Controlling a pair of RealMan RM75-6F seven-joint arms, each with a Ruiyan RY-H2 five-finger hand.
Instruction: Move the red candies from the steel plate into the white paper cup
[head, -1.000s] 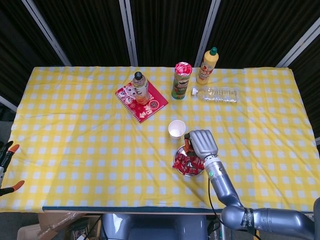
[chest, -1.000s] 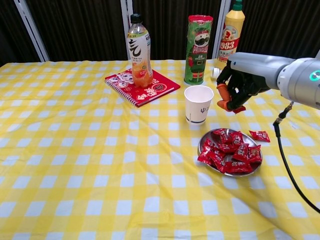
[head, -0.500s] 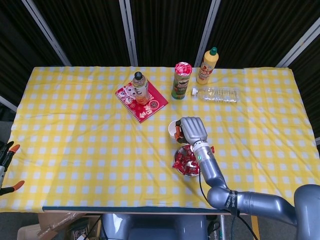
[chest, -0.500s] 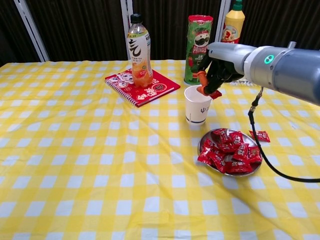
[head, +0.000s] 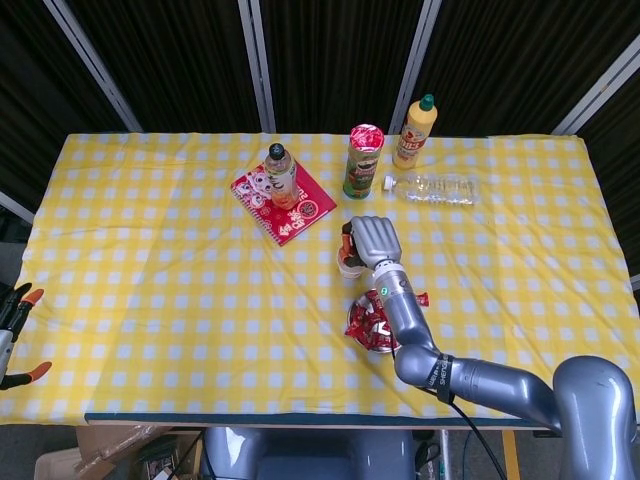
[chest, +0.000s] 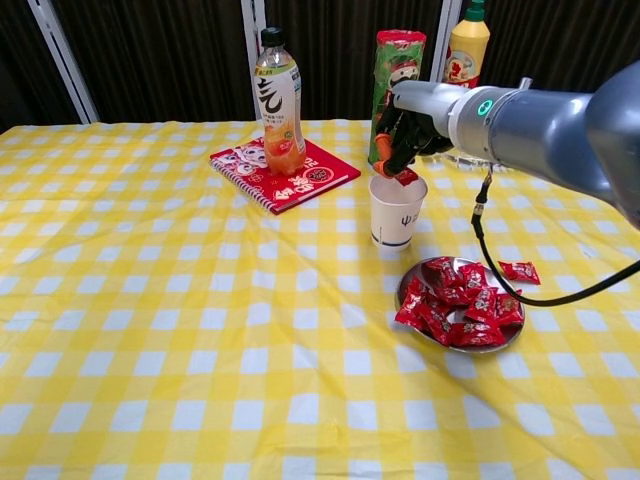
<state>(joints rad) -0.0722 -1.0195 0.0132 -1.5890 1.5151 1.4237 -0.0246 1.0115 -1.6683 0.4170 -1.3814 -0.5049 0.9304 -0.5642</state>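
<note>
A: Desk (head: 150, 260), yellow check cloth. Right hand (chest: 405, 130) position?

B: Directly over the white paper cup (chest: 396, 210), fingers pinching one red candy (chest: 405, 177) just above the cup's mouth.

A: Steel plate (chest: 505, 343)?

B: Below and right of the hand, near the cup, heaped with red candies (chest: 455, 302). One stray candy (chest: 519, 271) lies just beside the plate's far edge.

A: Left hand?

B: Open, at the left edge of the head view.
</note>
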